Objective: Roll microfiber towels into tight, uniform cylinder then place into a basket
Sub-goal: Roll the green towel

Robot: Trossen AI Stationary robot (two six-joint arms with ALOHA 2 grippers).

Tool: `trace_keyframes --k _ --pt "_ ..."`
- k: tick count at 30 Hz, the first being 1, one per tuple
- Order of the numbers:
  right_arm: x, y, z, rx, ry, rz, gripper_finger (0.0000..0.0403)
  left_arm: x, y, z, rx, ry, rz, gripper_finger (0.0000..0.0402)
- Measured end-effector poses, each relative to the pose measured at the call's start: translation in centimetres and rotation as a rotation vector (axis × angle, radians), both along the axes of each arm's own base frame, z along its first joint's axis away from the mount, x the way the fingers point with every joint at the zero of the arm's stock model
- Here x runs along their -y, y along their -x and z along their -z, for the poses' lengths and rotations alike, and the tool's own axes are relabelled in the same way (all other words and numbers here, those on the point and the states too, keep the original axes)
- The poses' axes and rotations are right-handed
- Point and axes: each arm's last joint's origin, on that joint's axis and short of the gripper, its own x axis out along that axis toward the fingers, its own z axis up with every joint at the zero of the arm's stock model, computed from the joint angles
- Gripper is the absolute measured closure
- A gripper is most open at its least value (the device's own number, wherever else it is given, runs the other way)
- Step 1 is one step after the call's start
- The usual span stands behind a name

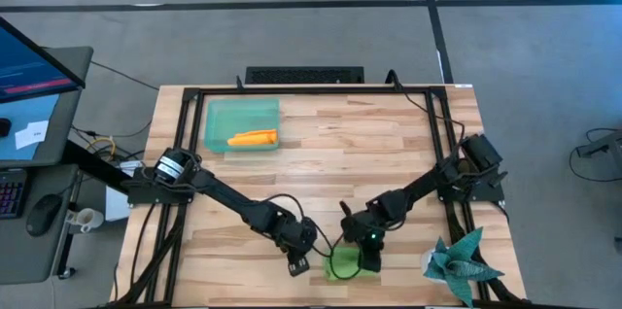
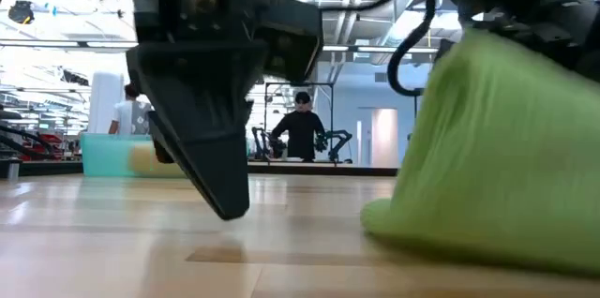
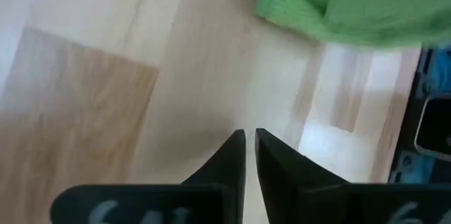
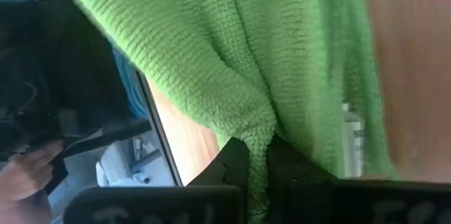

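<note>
On the wooden worktop [image 1: 389, 144], a translucent mint-green plastic basket [image 1: 216, 120] holds a rolled orange microfiber towel [image 1: 254, 138]. The left tool [image 3: 249, 138] hangs closed and empty. The right tool [image 4: 258, 152] pinches the lime-green microfiber towel [image 4: 211, 48] near the worktop's front edge.

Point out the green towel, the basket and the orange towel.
Green towel [image 1: 342, 263], high view, middle of the bunched cloth.
Basket [image 1: 225, 113], high view, bare floor near its far wall.
Orange towel [image 1: 254, 138], high view, middle of the roll.

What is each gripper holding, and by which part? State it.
The right gripper pinches a bunched fold of the green towel. The left gripper is shut on nothing, beside the towel.
</note>
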Motion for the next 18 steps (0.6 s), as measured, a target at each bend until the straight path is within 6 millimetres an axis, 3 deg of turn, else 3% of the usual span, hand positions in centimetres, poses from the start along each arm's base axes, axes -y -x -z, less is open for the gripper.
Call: trace_keyframes --k 7,18 --pt "0.8 -0.5 0.0 -0.002 0.002 0.048 0.037 1.5 0.5 -1.0 0.139 -0.189 0.124 0.0399" --pt "2.4 -1.3 0.0 0.013 0.032 0.125 0.0369 7.9 1.2 -5.9 0.496 -0.523 0.341 0.0401"
